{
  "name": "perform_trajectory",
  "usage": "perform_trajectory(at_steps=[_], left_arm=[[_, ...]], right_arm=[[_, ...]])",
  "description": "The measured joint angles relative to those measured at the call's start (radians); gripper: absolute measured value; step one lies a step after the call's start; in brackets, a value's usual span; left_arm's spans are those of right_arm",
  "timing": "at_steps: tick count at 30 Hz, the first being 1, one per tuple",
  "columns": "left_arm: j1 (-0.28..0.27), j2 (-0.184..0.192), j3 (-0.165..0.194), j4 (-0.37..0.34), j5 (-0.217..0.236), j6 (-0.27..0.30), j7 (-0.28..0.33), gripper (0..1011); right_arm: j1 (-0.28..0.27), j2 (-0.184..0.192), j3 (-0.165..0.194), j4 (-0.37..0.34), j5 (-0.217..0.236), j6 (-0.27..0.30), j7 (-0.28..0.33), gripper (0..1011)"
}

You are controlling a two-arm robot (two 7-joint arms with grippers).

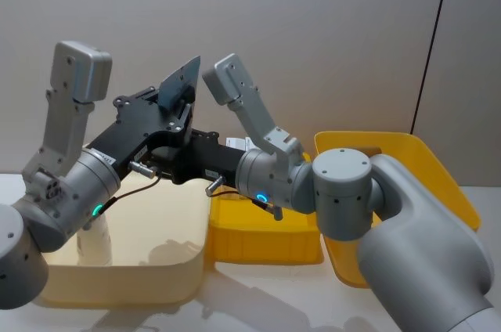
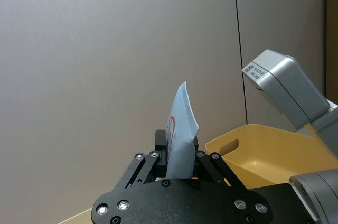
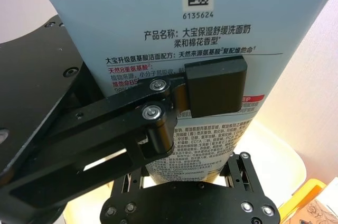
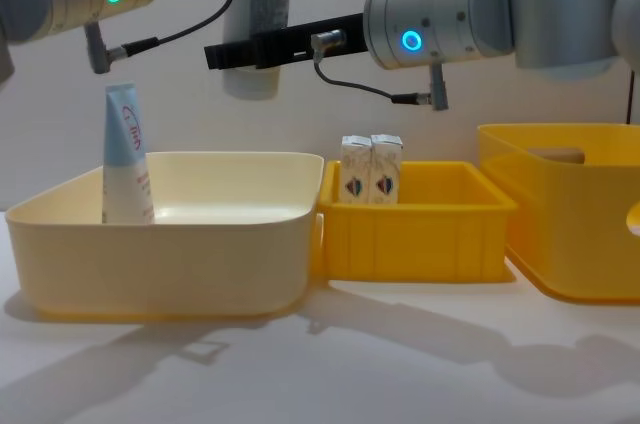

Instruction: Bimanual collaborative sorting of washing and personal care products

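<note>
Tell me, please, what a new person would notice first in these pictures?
First, a pale-blue squeeze tube held high above the cream plastic bin, with both the left gripper and right gripper shut on it. Next, a second tube standing in that bin, and two small white cartons in the small yellow bin beside it.

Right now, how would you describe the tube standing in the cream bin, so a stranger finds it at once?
Find the wide cream bin on the robot's left side of the table. Near its front wall, toward the left, stands a pale-blue-and-white tube, upright with the crimped end up. Unlike the other tube, which both tools hold in the air, it rests in the bin, untouched.
</note>
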Motion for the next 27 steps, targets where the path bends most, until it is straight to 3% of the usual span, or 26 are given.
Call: perform_trajectory(at_steps=[27], left_arm=[[0.000,0.000,0.000,0.000,0.000,0.000,0.000,226]], right_arm=[[0.002,-0.002,-0.001,0.005,0.001,0.000,0.001,658]])
